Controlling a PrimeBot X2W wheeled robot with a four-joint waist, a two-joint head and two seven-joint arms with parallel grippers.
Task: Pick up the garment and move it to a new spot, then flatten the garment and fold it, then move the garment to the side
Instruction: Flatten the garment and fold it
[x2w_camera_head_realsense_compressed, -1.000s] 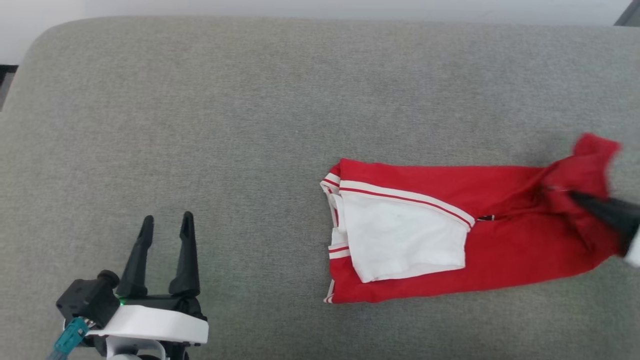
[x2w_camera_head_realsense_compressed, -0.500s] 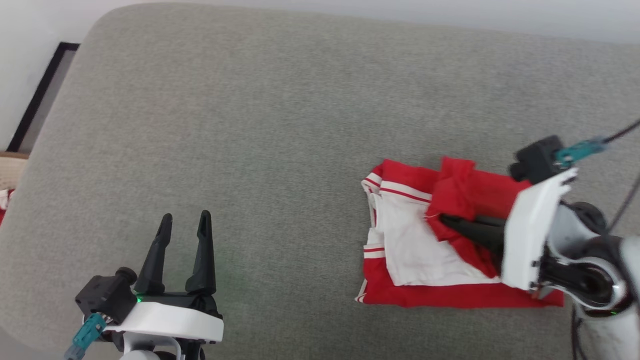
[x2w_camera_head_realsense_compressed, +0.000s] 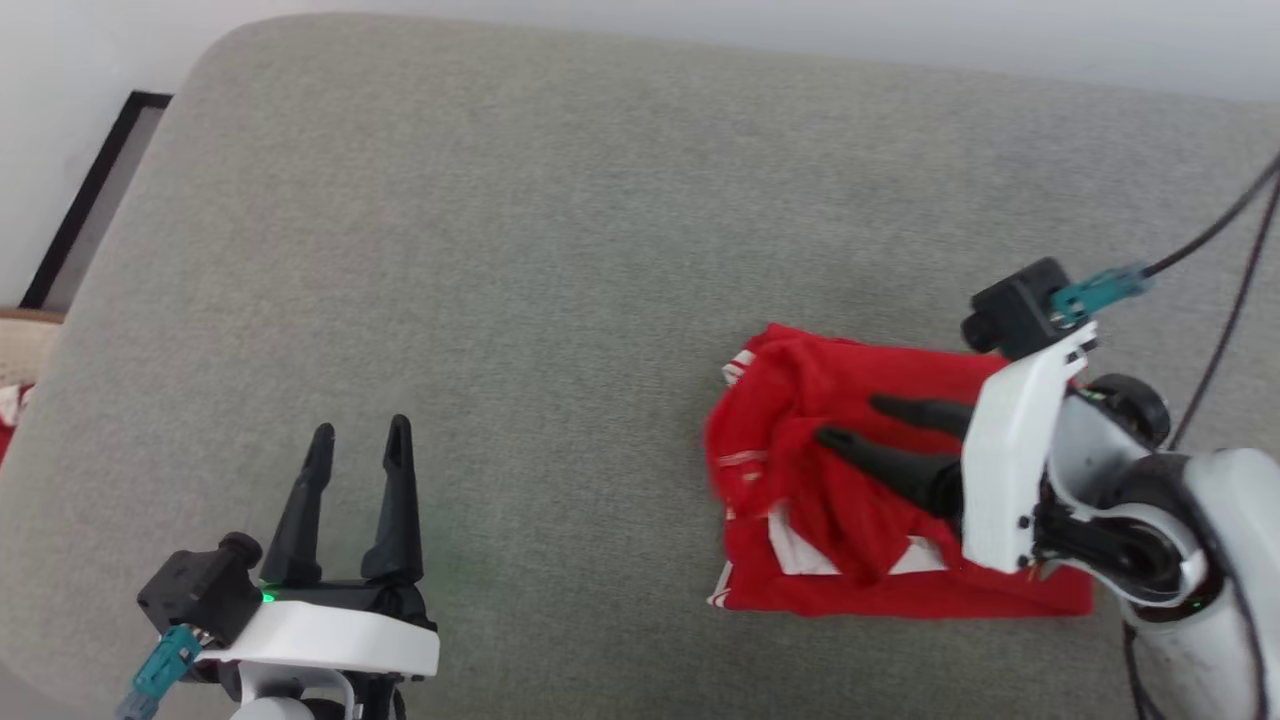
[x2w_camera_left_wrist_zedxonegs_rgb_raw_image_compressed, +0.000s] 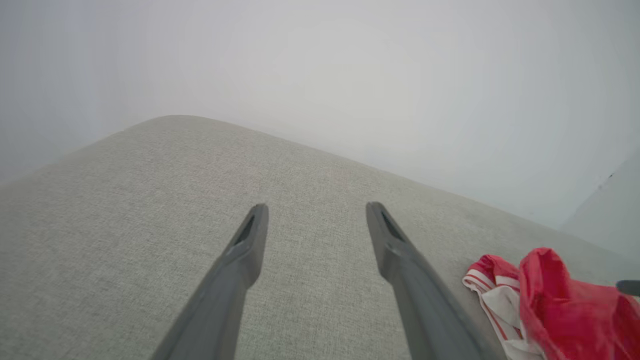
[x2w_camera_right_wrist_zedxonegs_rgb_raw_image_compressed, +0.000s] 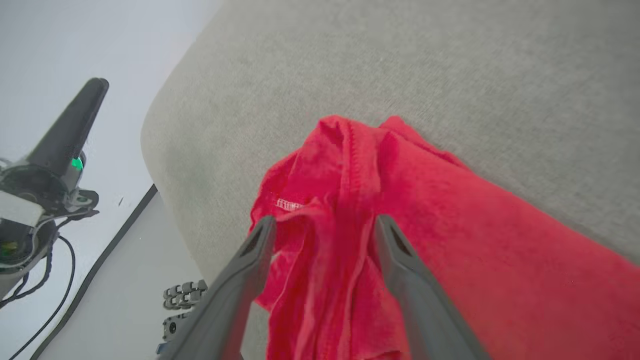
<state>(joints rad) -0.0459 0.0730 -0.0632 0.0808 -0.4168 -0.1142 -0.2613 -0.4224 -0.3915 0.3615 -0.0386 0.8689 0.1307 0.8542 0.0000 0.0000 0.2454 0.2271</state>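
Since 1 second earlier, the right gripper (x2w_camera_head_realsense_compressed: 848, 418) had carried the garment's (x2w_camera_head_realsense_compressed: 800, 390) far end leftward over its white sleeve and released it. Its 2 fingers stood spread over the rumpled red flap, pinching nothing. The garment lay folded on the right part of the grey cushion (x2w_camera_head_realsense_compressed: 560, 250), directly beneath and ahead of those fingertips. The left gripper (x2w_camera_head_realsense_compressed: 360, 428), spread and empty, hung well apart to the left, so the right arm was nearer for the move aside.
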